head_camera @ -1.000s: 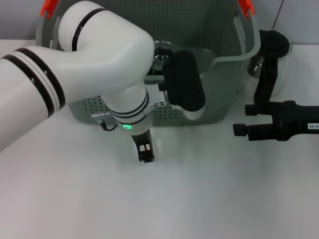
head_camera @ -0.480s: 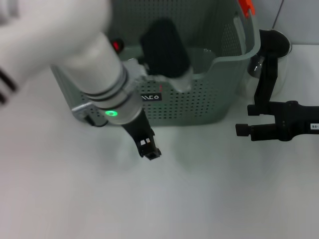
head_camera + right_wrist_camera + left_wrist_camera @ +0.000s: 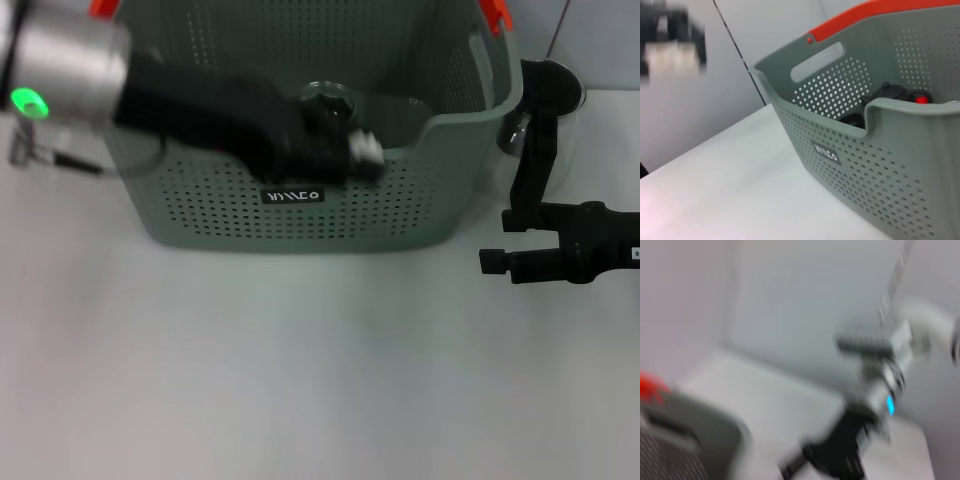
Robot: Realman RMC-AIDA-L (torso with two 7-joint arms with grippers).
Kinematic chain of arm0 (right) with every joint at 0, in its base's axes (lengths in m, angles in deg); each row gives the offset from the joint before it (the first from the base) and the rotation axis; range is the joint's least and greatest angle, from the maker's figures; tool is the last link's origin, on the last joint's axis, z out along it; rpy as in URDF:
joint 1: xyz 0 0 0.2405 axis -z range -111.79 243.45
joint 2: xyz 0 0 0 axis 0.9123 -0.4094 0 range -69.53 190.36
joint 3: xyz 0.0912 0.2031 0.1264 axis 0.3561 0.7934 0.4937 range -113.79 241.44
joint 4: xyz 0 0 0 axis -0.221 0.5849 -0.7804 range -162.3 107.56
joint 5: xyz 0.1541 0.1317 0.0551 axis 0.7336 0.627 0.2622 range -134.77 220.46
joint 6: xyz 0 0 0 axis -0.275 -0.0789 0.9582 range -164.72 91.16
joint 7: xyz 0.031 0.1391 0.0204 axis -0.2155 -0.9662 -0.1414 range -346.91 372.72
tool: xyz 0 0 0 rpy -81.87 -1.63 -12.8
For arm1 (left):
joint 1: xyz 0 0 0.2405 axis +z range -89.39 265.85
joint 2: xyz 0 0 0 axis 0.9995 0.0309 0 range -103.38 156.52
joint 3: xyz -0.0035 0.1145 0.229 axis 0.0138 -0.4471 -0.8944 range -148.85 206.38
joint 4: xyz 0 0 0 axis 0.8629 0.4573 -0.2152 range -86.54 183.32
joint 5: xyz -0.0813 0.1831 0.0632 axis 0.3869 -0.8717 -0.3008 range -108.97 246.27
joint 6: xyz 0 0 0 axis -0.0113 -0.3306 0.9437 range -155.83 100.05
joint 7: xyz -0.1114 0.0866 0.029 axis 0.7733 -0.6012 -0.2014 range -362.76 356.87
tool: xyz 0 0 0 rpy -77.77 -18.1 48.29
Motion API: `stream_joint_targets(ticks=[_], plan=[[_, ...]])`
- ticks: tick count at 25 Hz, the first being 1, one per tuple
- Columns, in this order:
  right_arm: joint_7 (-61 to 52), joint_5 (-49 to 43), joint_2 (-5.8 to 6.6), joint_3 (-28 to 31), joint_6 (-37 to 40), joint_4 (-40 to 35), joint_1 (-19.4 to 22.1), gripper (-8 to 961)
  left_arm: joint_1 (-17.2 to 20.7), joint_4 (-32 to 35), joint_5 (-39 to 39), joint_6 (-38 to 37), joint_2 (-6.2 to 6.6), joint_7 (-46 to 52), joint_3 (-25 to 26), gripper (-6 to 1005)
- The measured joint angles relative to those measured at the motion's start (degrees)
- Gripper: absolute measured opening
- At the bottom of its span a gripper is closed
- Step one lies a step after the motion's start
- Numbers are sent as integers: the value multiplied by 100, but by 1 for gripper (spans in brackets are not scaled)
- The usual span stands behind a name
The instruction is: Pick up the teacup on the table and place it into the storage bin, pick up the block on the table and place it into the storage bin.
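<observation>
The storage bin (image 3: 300, 200) stood at the far edge of the table (image 3: 300, 380), its black label (image 3: 292, 195) on the near wall and orange-red tabs (image 3: 493, 15) at its far corners. The left gripper (image 3: 345, 155) reached over the bin's near rim, motion-blurred; whether its fingers were parted or closed could not be told. The right gripper (image 3: 495, 262) hung near the table's right edge, beside the bin, its fingers parted and holding nothing. A round glassy form inside the bin, probably the teacup (image 3: 328, 100), lay behind the left gripper; the right wrist view showed dark objects (image 3: 890, 92) and a red spot (image 3: 921, 99) on the bin floor, none identifiable as the block. Judged as a rigid, light, smooth and breakable vessel, the teacup would best be taken across its rim or wall with moderate force.
</observation>
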Motion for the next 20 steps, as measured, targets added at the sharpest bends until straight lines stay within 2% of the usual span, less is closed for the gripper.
stream_joint_targets(ticks=[2,5,7,9,11,12,15,20], plan=[[2,1,1,-3,17,-5,-13,945,-110,-241,182,277,177,-80,343,439],[2,1,2,-29,36,-7,-34,945,-282,-818,145,958,487,-146,406,438],[3,1,2,-40,43,-4,-44,945,-427,-1484,92,1491,703,-352,363,438],[4,0,2,-42,47,0,-48,945,-584,-2231,42,2030,834,-723,370,437],[8,0,1,-43,54,0,-51,945,-715,-2762,-63,2516,918,-911,365,437],[10,0,2,-43,59,-2,-51,945,-767,-2948,-124,2713,951,-943,359,475],[11,0,1,-44,99,-6,-51,945,-839,-3155,-248,3015,947,-970,340,590],[13,2,2,-33,150,-16,-45,945,-679,-2775,-170,2879,858,-1011,346,759]])
